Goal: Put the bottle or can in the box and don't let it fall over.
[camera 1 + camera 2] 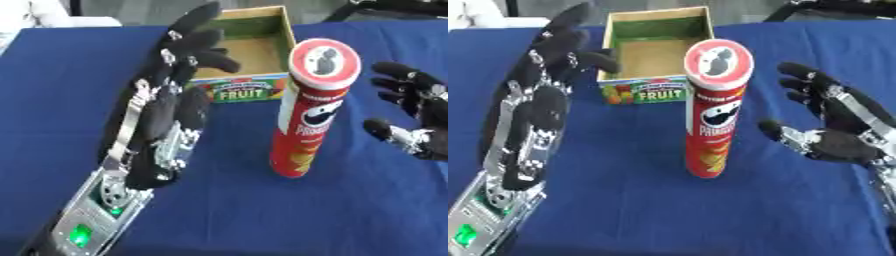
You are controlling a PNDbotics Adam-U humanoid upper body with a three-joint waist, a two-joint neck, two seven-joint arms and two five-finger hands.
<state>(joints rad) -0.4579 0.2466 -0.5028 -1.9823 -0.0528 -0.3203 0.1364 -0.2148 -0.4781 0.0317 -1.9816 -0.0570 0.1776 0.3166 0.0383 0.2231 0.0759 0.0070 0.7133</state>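
Left hand (166, 120) is raised left of the can, arm coming up from the lower left corner, green light on the forearm. Its fingers are spread and mostly straight, holding nothing; fingertips reach up in front of the box's left front corner as seen from the head camera, contact can't be told.

Box (658, 55), open-topped cardboard with green inner walls and "FRUIT" printed on the front, sits just behind and slightly left of the can, nothing inside visible.

Can (713, 110), a tall red crisp tube with a red-and-white lid, stands upright on the blue tablecloth (262, 220), in front of the box, not in it, untouched by either hand.

Right hand (833, 130) is right of the can, near but apart, palm facing it, fingers spread and relaxed, thumb pointing at the can's middle, gripping nothing.
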